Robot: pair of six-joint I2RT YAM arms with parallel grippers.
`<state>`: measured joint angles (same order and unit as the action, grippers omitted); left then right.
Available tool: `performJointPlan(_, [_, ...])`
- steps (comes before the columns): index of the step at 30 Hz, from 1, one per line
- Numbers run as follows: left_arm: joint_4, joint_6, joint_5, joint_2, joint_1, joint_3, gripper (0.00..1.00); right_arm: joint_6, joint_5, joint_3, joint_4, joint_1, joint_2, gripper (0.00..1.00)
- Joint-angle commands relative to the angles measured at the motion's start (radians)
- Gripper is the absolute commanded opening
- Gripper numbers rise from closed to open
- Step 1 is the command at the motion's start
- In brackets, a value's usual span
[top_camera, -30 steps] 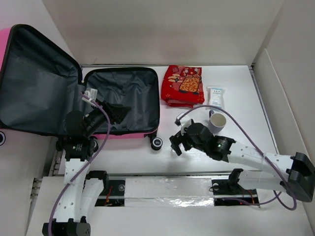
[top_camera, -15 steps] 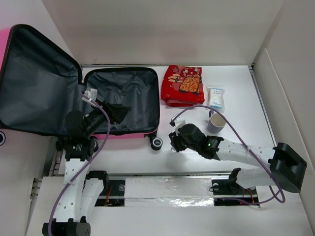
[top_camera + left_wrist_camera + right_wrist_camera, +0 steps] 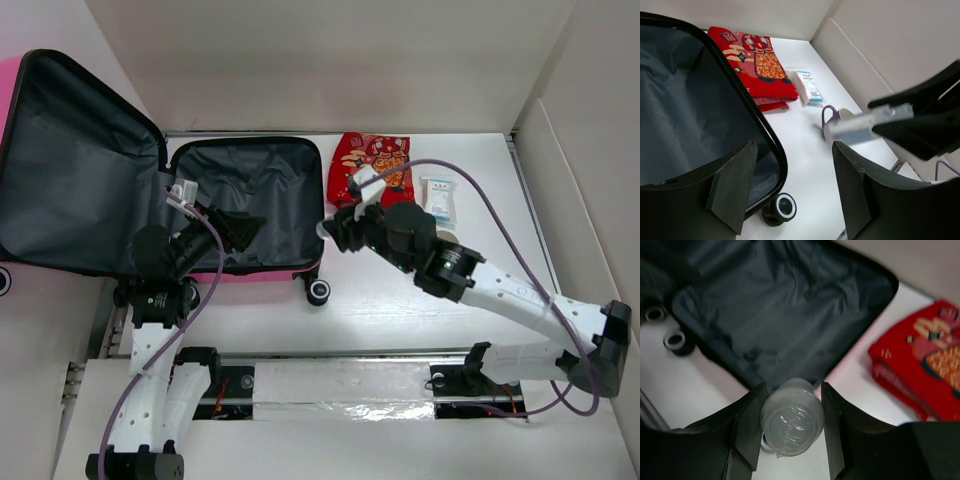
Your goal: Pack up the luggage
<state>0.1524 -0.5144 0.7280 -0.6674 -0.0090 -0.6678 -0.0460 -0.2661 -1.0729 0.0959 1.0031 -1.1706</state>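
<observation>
holding a clear plastic bottle [image 3: 792,416], or so it looks end-on, i have my right fingers [image 3: 340,228] clenched on its sides so it points forward like a spout. that grip lets me carry it sideways without it rolling out. the luggage [image 3: 270,170] lies open at the left of the desk [image 3: 480,160], its base half flat and its lid [image 3: 70,160] thrown back to the left, so the dark lining faces up and is ready to take things. what shows of that lining is bare. the bottle hangs just beside the case's right rim, over the desk near a wheel [image 3: 319,291], which i judge to be the last stretch before a drop inside.

my left fingers [image 3: 245,228] are spread and grasp nothing. they hover over the inside of the base half, perhaps to steady it.

a red folded cloth [image 3: 372,172], a white packet [image 3: 438,197] and a mug [image 3: 836,116] wait on the desk to the right, apart from the case, probably next to go in.
</observation>
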Motion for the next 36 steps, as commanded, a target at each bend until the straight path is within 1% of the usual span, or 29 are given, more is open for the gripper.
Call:
performJointPlan(1, [0.033, 0.011, -0.007, 0.026, 0.007, -0.029, 0.59, 0.11, -0.03, -0.129, -0.143, 0.008, -0.136, 0.19])
performJointPlan(2, [0.024, 0.023, -0.016, 0.022, 0.007, -0.039, 0.59, 0.123, -0.031, -0.163, -0.159, 0.008, -0.177, 0.19])
performJointPlan(3, [0.006, 0.031, -0.024, 0.022, -0.002, -0.044, 0.59, 0.142, -0.028, -0.189, -0.182, 0.008, -0.258, 0.18])
performJointPlan(5, [-0.005, 0.04, -0.039, 0.031, -0.002, -0.049, 0.58, 0.179, -0.022, -0.293, -0.2, 0.008, -0.349, 0.18])
performJointPlan(6, [-0.01, 0.042, -0.047, 0.035, -0.011, -0.049, 0.58, 0.187, -0.019, -0.332, -0.173, -0.001, -0.439, 0.18])
performJointPlan(7, [-0.016, 0.045, -0.055, 0.038, -0.011, -0.05, 0.58, 0.193, -0.018, -0.404, -0.15, -0.001, -0.478, 0.18])
performJointPlan(10, [-0.054, 0.068, -0.093, 0.042, -0.02, -0.07, 0.58, 0.195, 0.013, -0.461, -0.099, -0.001, -0.593, 0.18])
performJointPlan(11, [-0.06, 0.07, -0.099, 0.042, -0.02, -0.072, 0.58, 0.192, 0.033, -0.478, -0.097, -0.001, -0.613, 0.18])
performJointPlan(12, [-0.063, 0.07, -0.099, 0.043, -0.02, -0.072, 0.58, 0.184, 0.078, -0.487, -0.061, -0.001, -0.632, 0.18])
performJointPlan(15, [-0.063, 0.07, -0.098, 0.04, -0.02, -0.072, 0.58, 0.163, 0.154, -0.512, -0.003, -0.001, -0.692, 0.19])
performJointPlan(17, [-0.066, 0.07, -0.102, 0.031, -0.02, -0.076, 0.58, 0.149, 0.171, -0.518, 0.027, -0.012, -0.727, 0.19])
performJointPlan(22, [-0.068, 0.068, -0.102, 0.035, -0.02, -0.075, 0.58, 0.133, 0.232, -0.598, 0.119, -0.054, -0.822, 0.19])
performJointPlan(26, [-0.071, 0.071, -0.107, 0.034, -0.02, -0.076, 0.57, 0.121, 0.245, -0.634, 0.119, -0.104, -0.891, 0.19])
performJointPlan(28, [-0.076, 0.073, -0.114, 0.038, -0.02, -0.073, 0.57, 0.117, 0.232, -0.645, 0.107, -0.119, -0.922, 0.24])
performJointPlan(29, [-0.079, 0.076, -0.116, 0.034, -0.02, -0.076, 0.57, 0.11, 0.228, -0.659, 0.097, -0.135, -0.929, 0.31])
performJointPlan(31, [-0.08, 0.076, -0.118, 0.028, -0.02, -0.078, 0.57, 0.109, 0.205, -0.674, 0.071, -0.15, -0.957, 0.35])
performJointPlan(32, [-0.079, 0.076, -0.114, 0.028, -0.02, -0.078, 0.57, 0.109, 0.193, -0.708, 0.071, -0.162, -0.969, 0.36])
performJointPlan(33, [-0.079, 0.076, -0.114, 0.032, -0.02, -0.073, 0.57, 0.109, 0.176, -0.726, 0.07, -0.162, -0.981, 0.44])
performJointPlan(35, [-0.079, 0.076, -0.117, 0.037, -0.02, -0.073, 0.57, 0.118, 0.124, -0.765, 0.051, -0.172, -1.003, 0.51])
performJointPlan(36, [-0.082, 0.077, -0.121, 0.034, -0.02, -0.075, 0.57, 0.121, 0.116, -0.774, 0.042, -0.172, -1.005, 0.58])
